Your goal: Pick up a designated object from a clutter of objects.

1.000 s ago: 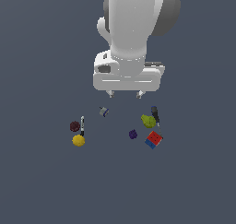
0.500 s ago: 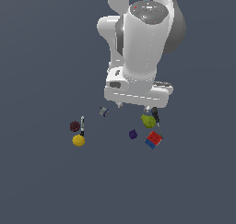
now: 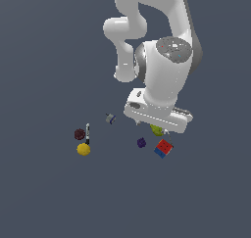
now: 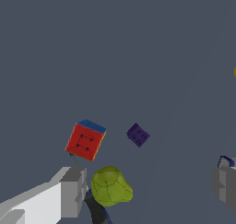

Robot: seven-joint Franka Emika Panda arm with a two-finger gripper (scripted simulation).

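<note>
The designated cube [image 3: 163,147], with red, blue and whitish faces, lies on the dark floor at the exterior view's right of the clutter. It also shows in the wrist view [image 4: 85,141]. My gripper [image 3: 153,128] hangs well above the yellow-green pear shape [image 3: 157,130], up and to the left of the cube in the exterior view. It is open and empty. In the wrist view the gripper [image 4: 148,181] has its two fingers [image 4: 69,193] wide apart, with the pear [image 4: 110,186] near one finger and the cube beyond that fingertip.
A purple lump [image 3: 141,143] lies just left of the cube, also in the wrist view [image 4: 138,135]. A tiny grey piece [image 3: 110,118], a dark red lump [image 3: 79,133], a thin dark tool [image 3: 87,133] and a yellow ball [image 3: 83,149] lie further left. Another dark tool [image 4: 97,210] lies beside the pear, on its right in the exterior view.
The arm has swung to the exterior view's right and come down. The hand now hangs well above the pear, next to the cube. The objects have not moved.
</note>
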